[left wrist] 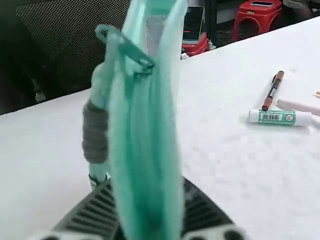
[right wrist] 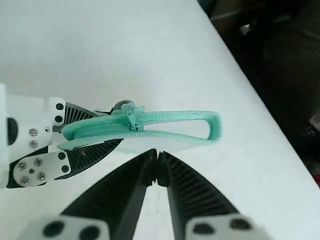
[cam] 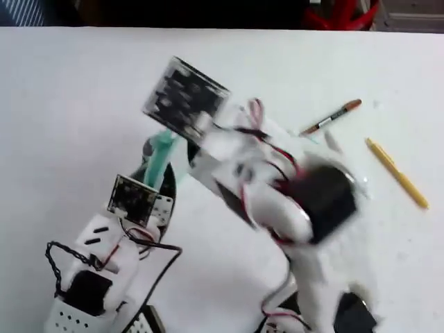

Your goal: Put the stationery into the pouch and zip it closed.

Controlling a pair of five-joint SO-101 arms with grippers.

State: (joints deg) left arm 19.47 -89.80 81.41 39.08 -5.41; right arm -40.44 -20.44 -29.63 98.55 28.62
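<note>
A teal pouch (left wrist: 145,125) stands on edge, gripped at one end by my left gripper (left wrist: 147,205), which is shut on it. Its zipper pull (left wrist: 125,47) sits at the top edge, and the mouth gapes a little (right wrist: 200,127). My right gripper (right wrist: 156,160) is shut, its tips clear of the pouch with nothing visibly between them. In the high view the pouch (cam: 161,149) is at the table's middle, under my right arm (cam: 277,187). A brown-capped pen (cam: 331,116), a yellow pen (cam: 397,172), a glue stick (left wrist: 277,117) and a pale eraser-like bar (left wrist: 297,105) lie on the table.
The white table (cam: 69,104) is bare on the left and far side. The stationery lies to the right of the arms. A red stool (left wrist: 260,15) and a dark chair (left wrist: 60,40) stand beyond the table edge.
</note>
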